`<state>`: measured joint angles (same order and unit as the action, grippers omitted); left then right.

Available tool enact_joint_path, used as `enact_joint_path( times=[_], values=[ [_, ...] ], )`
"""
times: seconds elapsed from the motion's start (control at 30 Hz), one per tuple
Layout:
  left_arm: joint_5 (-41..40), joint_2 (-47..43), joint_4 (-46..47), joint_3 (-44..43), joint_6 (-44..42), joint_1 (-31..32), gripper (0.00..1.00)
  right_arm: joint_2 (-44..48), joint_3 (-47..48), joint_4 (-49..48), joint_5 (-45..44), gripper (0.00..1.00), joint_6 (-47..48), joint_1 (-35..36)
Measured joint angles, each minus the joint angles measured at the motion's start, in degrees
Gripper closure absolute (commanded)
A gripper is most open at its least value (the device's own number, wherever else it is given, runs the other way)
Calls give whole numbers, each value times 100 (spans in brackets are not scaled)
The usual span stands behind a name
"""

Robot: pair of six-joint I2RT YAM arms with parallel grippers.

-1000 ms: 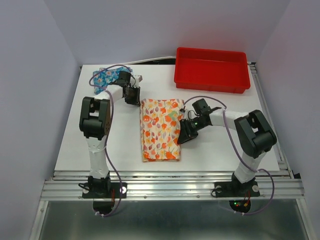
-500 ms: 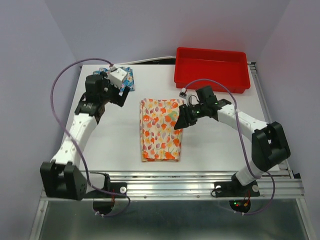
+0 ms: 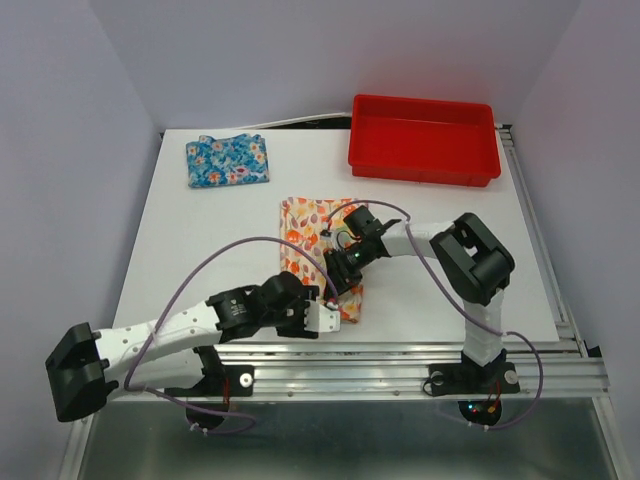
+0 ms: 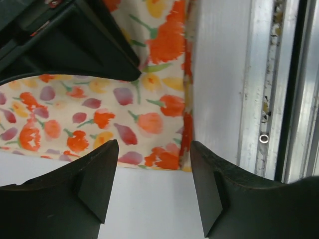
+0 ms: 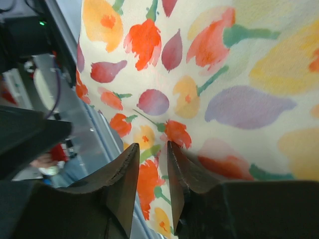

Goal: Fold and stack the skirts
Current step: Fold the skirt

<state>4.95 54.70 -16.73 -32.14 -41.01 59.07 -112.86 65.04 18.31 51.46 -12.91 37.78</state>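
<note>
While the right tool [image 5: 153, 147], nearly closed, pinches the cream skirt [image 3: 300, 240] on the desk [image 3: 200, 250], the left tool [image 4: 153, 149] gapes empty over its near corner; the blue skirt [image 3: 228, 162] lies well apart. Risk: a one-sided pull could skew the fold.

**Desk:** What does the overhead shot lose?

**Photographer:** Near the tabletop's front edge, the cream-yellow skirt [image 3: 308, 250] has its right side and front left corner hidden under the right gripper [image 3: 338, 275] and the left gripper [image 3: 335, 312]. Both are too small there to read.

**Desk:** And the wrist cameras?

**Photographer:** The right wrist frame crops the skirt on three sides. Whether its fingers [image 5: 124, 189] pinch cloth cannot be told. In the left wrist frame, a dark shape [image 4: 65, 40], cut off at the top left corner, covers part of the skirt.
</note>
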Motion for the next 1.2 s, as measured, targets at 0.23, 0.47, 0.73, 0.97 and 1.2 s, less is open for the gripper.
enact_joint_path(
  times=[0.23,0.47,0.73,0.97,1.2],
  values=[
    [-614,505,221,256,-26,741,31,-693,319,-72,382,69,-229,-87],
    [-721,1403,614,254,-55,835,41,-927,581,151,538,69,-260,-90],
    [-973,1926,1078,157,-52,844,69,-935,586,168,551,69,-256,-94],
    [-1062,2151,1121,55,2,844,96,-944,601,186,560,69,-251,-94],
    [-898,2157,715,-190,33,835,100,-931,610,219,549,67,-225,-94]
  ],
)
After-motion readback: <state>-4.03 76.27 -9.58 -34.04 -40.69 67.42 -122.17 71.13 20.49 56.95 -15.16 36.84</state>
